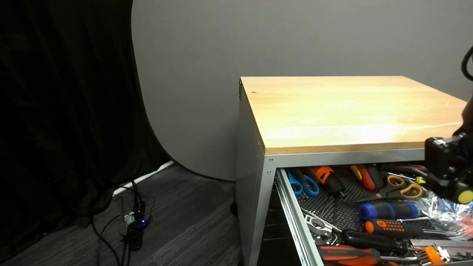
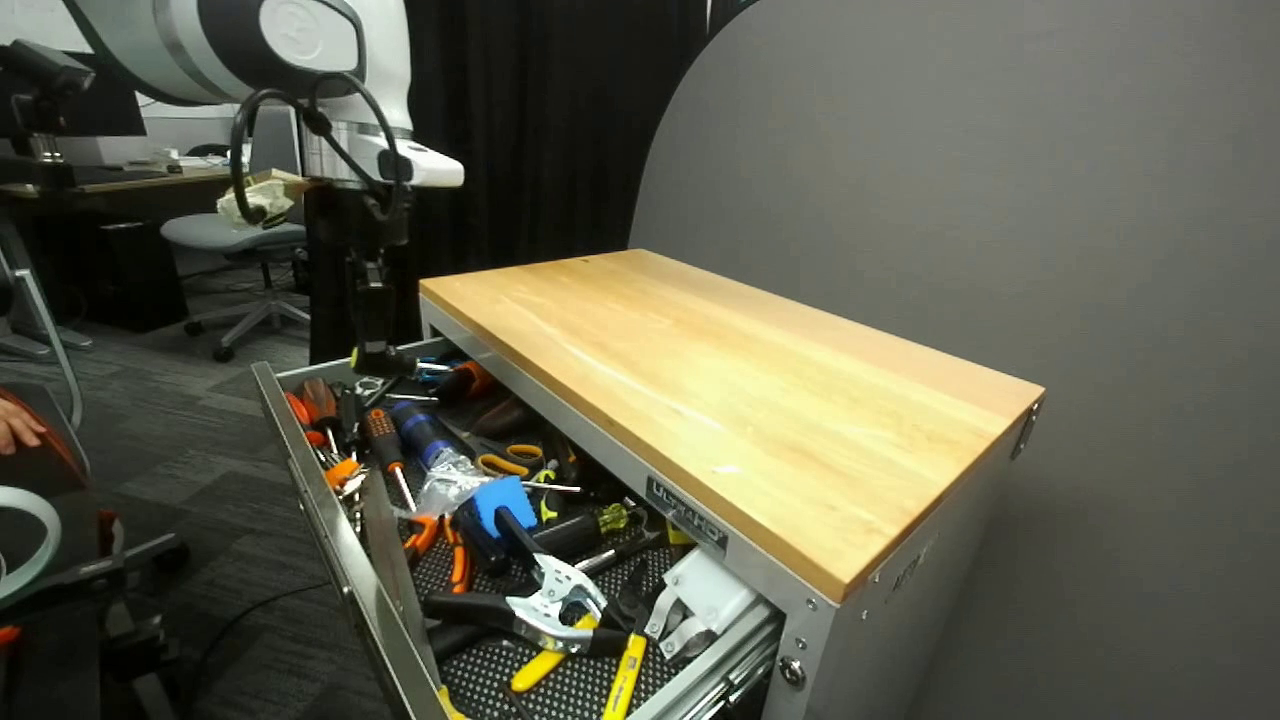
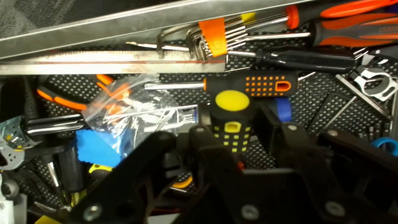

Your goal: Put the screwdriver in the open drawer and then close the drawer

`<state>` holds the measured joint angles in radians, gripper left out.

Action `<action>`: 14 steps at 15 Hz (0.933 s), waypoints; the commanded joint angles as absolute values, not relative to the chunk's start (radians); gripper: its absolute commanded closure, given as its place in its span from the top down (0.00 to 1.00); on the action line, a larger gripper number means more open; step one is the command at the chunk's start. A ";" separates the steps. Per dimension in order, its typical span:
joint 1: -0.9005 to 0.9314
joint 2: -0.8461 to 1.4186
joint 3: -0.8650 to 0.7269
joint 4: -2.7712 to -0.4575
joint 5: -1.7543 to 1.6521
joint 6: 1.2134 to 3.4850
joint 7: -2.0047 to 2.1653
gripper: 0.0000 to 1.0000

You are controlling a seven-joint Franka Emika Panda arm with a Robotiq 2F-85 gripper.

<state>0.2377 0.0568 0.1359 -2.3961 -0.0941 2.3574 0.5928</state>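
My gripper (image 3: 235, 115) is opening around the screwdriver (image 3: 232, 101), with its fingers on either side of the yellow-and-black handle. The yellow end cap faces the wrist camera. The shaft is hidden there. In an exterior view the gripper (image 2: 375, 335) has the screwdriver (image 2: 388, 362) between its fingers, lying roughly level above the tools. At the right edge of an exterior view the gripper (image 1: 445, 181) is partly cut off, with the screwdriver (image 1: 465, 195) at its tip. The drawer (image 2: 345, 565) is pulled open below; its side rail (image 1: 297, 221) and front wall (image 3: 124, 23) also show.
The drawer holds many tools, among them an orange-handled screwdriver (image 3: 264, 84), a blue-banded tool (image 1: 388, 210), a metal ruler (image 3: 124, 62), scissors (image 1: 401, 190) and a clamp (image 2: 560, 600). The cabinet's wooden top (image 2: 720, 390) overhangs the drawer's back. A chair (image 2: 235, 230) stands behind.
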 commanded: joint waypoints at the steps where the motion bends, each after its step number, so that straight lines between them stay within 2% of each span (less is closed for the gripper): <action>1: 0.228 0.024 0.165 -2.455 -0.012 2.402 0.583 0.74; 4: 0.201 0.006 0.159 -2.498 0.170 2.292 0.415 0.97; 5: 0.192 0.001 0.153 -2.512 0.210 2.241 0.370 1.00; 9: 0.150 0.011 0.126 -2.564 0.246 2.141 0.340 1.00; 11: 0.144 0.039 0.124 -2.581 0.240 2.171 0.354 1.00; 12: 0.145 0.050 0.126 -2.590 0.233 2.203 0.368 0.94; 13: 0.147 0.065 0.128 -2.593 0.223 2.225 0.385 0.72; 14: 0.151 0.077 0.131 -2.596 0.225 2.258 0.399 0.70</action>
<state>0.1442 0.0593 0.1232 -2.5794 0.2159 2.1888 0.3704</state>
